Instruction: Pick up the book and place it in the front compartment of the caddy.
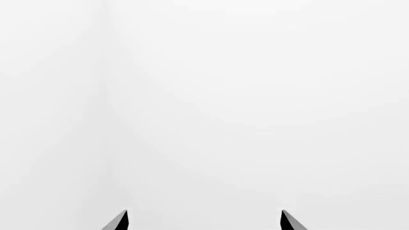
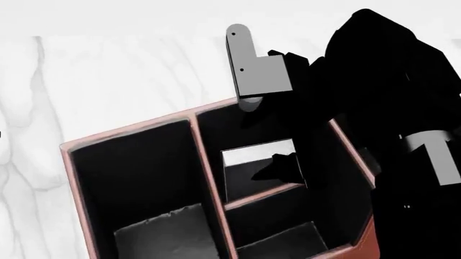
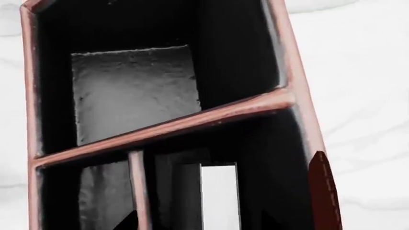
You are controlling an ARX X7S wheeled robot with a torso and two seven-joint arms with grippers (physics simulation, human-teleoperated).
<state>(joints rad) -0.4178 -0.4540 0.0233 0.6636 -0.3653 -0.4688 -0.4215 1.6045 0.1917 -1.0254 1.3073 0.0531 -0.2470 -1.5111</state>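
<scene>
The reddish-brown caddy [image 2: 66, 154] with black lining fills the head view and also shows in the right wrist view [image 3: 290, 72]. The book [image 2: 258, 153], with a black cover and white page edges, stands upright in the back compartment [image 2: 215, 139], the middle-column cell beyond the low cross divider [image 2: 263, 194]. My right gripper [image 2: 279, 167] reaches down into that cell. In the right wrist view its jaws [image 3: 201, 223] stand wide apart on either side of the book's white edge [image 3: 221, 196], not touching it. My left gripper [image 1: 204, 220] is open and empty over a blank white surface.
The caddy stands on a white marble table [image 2: 108, 81]. Its large left compartment [image 2: 137, 178] and the near middle cell [image 2: 273, 226] hold nothing. My black right arm [image 2: 389, 108] covers the right compartment. A grey arm link [image 2: 256, 67] hangs over the far wall.
</scene>
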